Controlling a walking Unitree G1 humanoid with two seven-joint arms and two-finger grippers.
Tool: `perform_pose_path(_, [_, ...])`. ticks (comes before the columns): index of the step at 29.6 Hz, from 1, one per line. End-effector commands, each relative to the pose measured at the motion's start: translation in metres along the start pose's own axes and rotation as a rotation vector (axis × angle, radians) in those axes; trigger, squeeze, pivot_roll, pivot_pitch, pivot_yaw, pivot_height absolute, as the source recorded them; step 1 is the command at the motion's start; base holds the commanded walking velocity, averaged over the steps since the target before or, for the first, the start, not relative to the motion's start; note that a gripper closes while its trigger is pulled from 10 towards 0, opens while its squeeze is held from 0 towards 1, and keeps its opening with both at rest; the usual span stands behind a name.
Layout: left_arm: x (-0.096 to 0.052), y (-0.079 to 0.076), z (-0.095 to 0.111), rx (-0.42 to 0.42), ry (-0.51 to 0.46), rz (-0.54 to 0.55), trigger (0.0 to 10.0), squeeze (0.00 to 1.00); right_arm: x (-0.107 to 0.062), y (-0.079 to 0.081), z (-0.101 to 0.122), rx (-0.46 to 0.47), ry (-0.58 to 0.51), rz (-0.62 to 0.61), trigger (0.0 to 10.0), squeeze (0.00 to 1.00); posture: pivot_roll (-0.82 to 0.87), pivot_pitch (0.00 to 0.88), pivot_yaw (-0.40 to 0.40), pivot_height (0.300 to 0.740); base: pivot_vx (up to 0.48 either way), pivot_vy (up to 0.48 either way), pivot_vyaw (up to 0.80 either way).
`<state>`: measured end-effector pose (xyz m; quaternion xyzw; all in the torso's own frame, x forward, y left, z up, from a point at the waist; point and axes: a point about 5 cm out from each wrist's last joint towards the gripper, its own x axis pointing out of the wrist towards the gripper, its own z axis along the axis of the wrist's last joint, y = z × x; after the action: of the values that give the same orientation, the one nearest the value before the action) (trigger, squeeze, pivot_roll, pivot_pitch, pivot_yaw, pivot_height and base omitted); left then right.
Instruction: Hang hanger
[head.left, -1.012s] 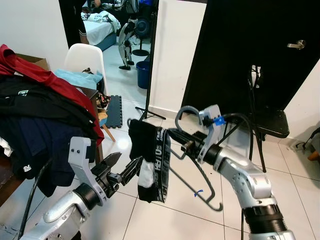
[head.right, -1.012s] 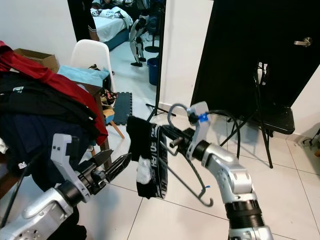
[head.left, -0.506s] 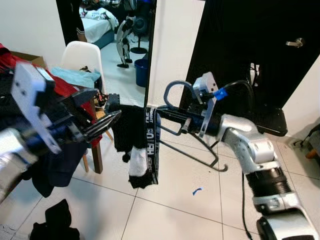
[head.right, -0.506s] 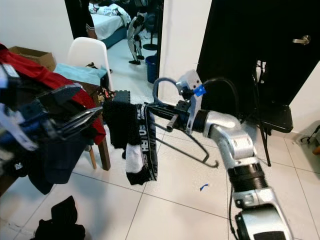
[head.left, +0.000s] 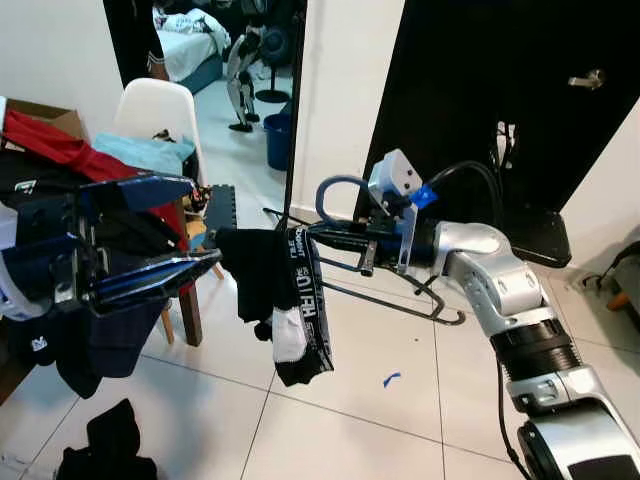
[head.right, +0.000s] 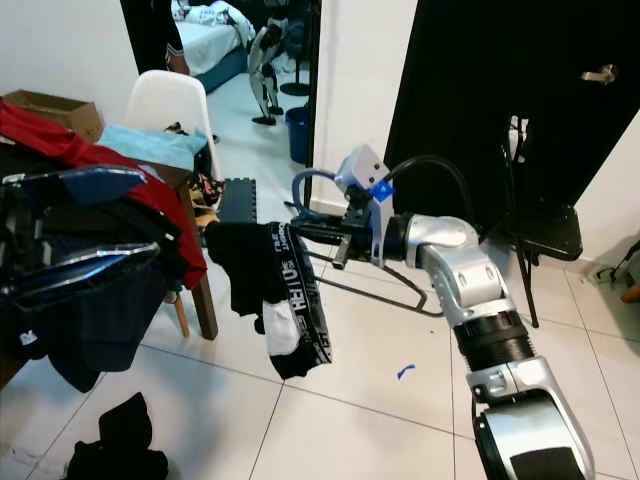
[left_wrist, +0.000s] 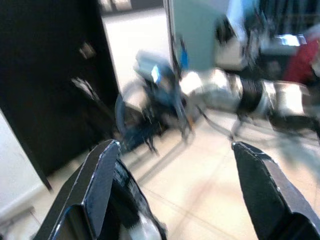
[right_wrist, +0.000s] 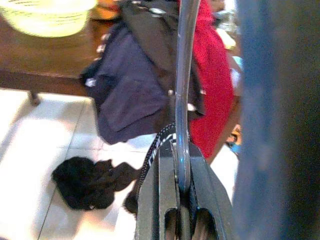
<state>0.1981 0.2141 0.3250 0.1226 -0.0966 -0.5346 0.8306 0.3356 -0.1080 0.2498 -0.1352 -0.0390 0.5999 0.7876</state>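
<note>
On the left, a table (head.right: 205, 300) carries a pile of red, black and navy clothes (head.left: 60, 165). In front of it the left pincer (head.left: 150, 235) is raised, and its 2 black fingers (left_wrist: 100, 175) stand wide apart with nothing between them. The lower finger tip is just beside the black garment (head.left: 270, 290), but whether it touches the cloth is not possible to tell. On the floor (head.right: 350, 420) under the left pincer lies a small dark cloth (head.left: 105, 450). In the middle, the garment with a white patch and a lettered waistband hangs from the grey hanger (head.left: 390, 295), which is held in the air, lying almost flat, in front of a black door (head.left: 480, 110). On the right, the right pincer (head.left: 330, 237) is clamped on the hanger near its hook (head.left: 338, 195); the wrist view shows the metal rod (right_wrist: 182, 100) pressed between the 2 fingers.
</note>
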Motion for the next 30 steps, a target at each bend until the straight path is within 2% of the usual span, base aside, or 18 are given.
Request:
perform_pose_path(1, [0.005,0.000,-0.009,0.032,0.116,-0.030,10.0,0.00,0.005,0.011,0.010,-0.017,-0.026,0.113,10.0,0.00,0.00,0.000,-0.074,0.740,0.000,0.000,0.00])
perform_pose_path(6, [0.006,0.011,-0.017,0.110,0.197,0.041,10.0,0.00,0.010,0.017,0.019,0.015,-0.098,0.175,10.0,0.00,0.00,0.000,-0.070,0.740,0.000,0.000,0.00])
perform_pose_path(7, [0.003,0.018,-0.014,0.144,0.211,0.070,10.0,0.00,0.012,0.021,0.021,0.002,-0.093,0.227,10.0,0.00,0.00,0.000,-0.063,0.740,0.000,0.000,0.00])
perform_pose_path(14, [0.002,0.018,-0.010,0.141,0.220,0.052,10.0,0.00,0.014,0.030,0.020,-0.011,-0.084,0.304,10.0,0.00,0.00,0.000,-0.061,0.740,0.000,0.000,0.00])
perform_pose_path(19, [0.001,0.023,-0.010,0.175,0.261,0.035,10.0,0.00,0.013,0.037,0.025,-0.030,-0.081,0.360,10.0,0.00,0.00,0.000,-0.052,0.740,0.000,0.000,0.00])
perform_pose_path(23, [0.002,0.020,-0.025,0.167,0.348,-0.028,10.0,0.00,0.016,0.040,0.036,-0.043,-0.113,0.381,10.0,0.00,-0.01,0.000,-0.044,0.740,0.000,0.000,0.00])
perform_pose_path(28, [0.002,0.020,-0.027,0.166,0.359,-0.039,10.0,0.00,0.016,0.041,0.037,-0.043,-0.117,0.386,10.0,0.00,-0.01,0.000,-0.044,0.740,0.000,0.000,0.00])
perform_pose_path(29, [0.005,0.020,-0.037,0.169,0.388,-0.041,10.0,0.00,0.020,0.042,0.041,-0.048,-0.137,0.387,10.0,0.00,-0.02,0.000,-0.041,0.740,0.000,0.000,0.00])
perform_pose_path(30, [0.005,0.020,-0.037,0.169,0.388,-0.041,10.0,0.00,0.020,0.042,0.041,-0.048,-0.137,0.387,10.0,0.00,-0.02,0.000,-0.041,0.740,0.000,0.000,0.00])
